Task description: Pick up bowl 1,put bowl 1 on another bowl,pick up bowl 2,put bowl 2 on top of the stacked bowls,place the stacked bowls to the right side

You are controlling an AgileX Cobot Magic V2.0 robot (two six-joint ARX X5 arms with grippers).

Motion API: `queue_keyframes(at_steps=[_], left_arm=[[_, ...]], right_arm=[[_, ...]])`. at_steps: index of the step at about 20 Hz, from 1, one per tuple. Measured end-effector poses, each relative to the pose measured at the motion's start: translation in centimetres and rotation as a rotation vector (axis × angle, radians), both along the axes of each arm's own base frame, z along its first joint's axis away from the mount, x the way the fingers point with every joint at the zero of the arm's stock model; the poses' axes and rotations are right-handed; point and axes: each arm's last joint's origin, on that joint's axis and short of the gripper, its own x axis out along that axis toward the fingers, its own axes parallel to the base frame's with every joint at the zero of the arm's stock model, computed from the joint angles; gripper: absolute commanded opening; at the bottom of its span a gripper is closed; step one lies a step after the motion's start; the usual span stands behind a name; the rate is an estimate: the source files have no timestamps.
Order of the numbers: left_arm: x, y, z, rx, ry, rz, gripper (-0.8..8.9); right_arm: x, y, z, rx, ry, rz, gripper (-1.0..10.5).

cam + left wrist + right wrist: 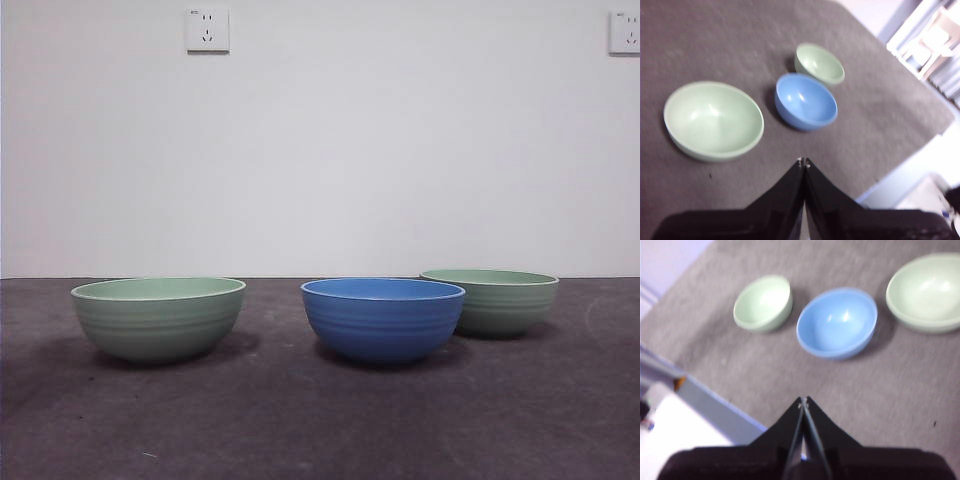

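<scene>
Three ribbed bowls stand apart on the dark table. The blue bowl (383, 318) (806, 101) (837, 322) is in the middle. One pale green bowl (158, 316) (713, 120) (925, 291) sits to its left. The other pale green bowl (492, 300) (819, 63) (763, 302) sits to its right and a little farther back. My left gripper (803, 161) is shut and empty, high above the table, short of the bowls. My right gripper (803, 401) is also shut and empty, held high on the other side. Neither arm shows in the front view.
The dark felt table (320, 420) ends at a white wall (320, 150) with two sockets (207, 30). The wrist views show the table's edges (900, 170) (715, 400), with furniture and floor beyond them.
</scene>
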Motion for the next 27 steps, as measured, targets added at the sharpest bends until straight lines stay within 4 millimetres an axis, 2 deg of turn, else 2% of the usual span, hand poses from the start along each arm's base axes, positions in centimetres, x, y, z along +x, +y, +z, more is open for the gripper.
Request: queue_keyframes(at_steps=[4,5,7,8,10,12,13,27], left_arm=[[0.1,-0.1,0.0,0.032,0.048,-0.043,-0.03],[0.1,-0.1,-0.1,0.036,0.053,-0.047,0.00],[0.2,-0.1,-0.1,0.040,0.062,-0.051,0.21],[0.2,-0.1,-0.2,0.041,0.068,-0.052,0.98],[0.3,-0.1,-0.2,0.040,0.076,-0.051,3.88],[0.3,-0.1,-0.3,0.039,0.081,-0.050,6.37],[0.3,-0.1,-0.3,0.038,0.083,-0.050,6.59],[0.3,-0.1,-0.3,0.037,0.084,-0.047,6.59]], right_arm=[[0.2,0.0,-0.3,-0.022,0.038,0.018,0.1],[0.3,0.0,-0.4,-0.023,0.038,0.020,0.3],[0.4,0.0,-0.4,-0.024,0.038,0.019,1.5],[0.5,0.0,-0.4,-0.022,0.040,0.018,2.4],[0.6,0.1,-0.4,-0.016,0.051,0.011,4.5],[0.7,0.1,-0.5,-0.010,0.067,0.003,5.9],[0.8,0.1,-0.5,-0.007,0.075,0.000,6.0],[1.7,0.2,-1.0,0.012,0.150,-0.030,6.0]])
